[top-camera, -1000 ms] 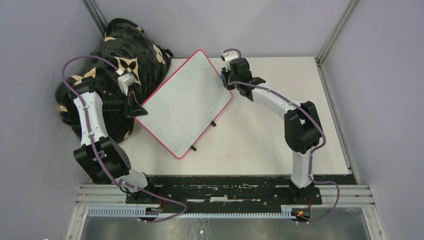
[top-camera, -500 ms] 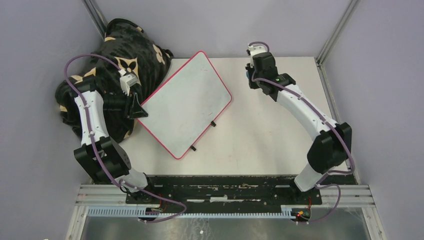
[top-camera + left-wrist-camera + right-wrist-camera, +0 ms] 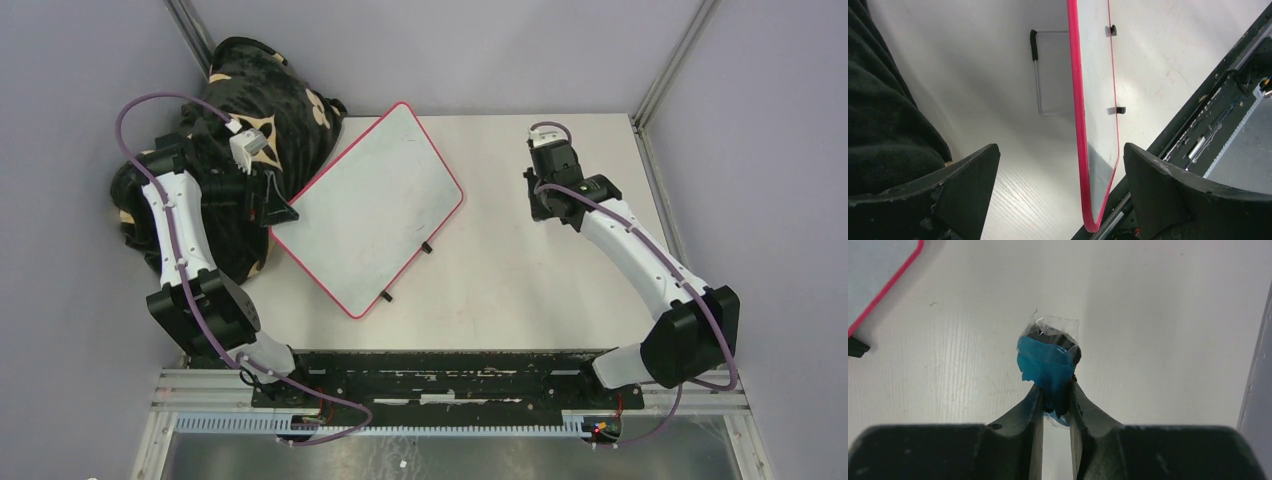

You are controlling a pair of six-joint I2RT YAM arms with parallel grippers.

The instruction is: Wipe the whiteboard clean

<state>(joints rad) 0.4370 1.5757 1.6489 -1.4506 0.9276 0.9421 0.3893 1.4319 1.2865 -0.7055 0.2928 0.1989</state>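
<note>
- Red-pink edging frames the whiteboard (image 3: pixel 370 205), which sits cornerwise on the left-centre of the bench (image 3: pixel 520 290), one corner up near the back wall.
- From where I stand its face looks clean, apart from a few faint smudges.
- Two small black feet (image 3: pixel 427 247) stick out along its near right edge.
- Seen from the left wrist, a thin wire stand (image 3: pixel 1037 75) with a black tip shows beneath the board.
- Left arm (image 3: pixel 175 230) reaches to the board's left edge; the left jaws are spread wide, with the rim between them.
- Right arm (image 3: pixel 630 245) is out over bare bench to the right, well apart from the board.
- The right jaws are clamped on a blue eraser (image 3: pixel 1048 365) wrapped in clear tape.
- A black cloth (image 3: pixel 225 110) with tan flower shapes is heaped in the far left corner, under the left arm.
</note>
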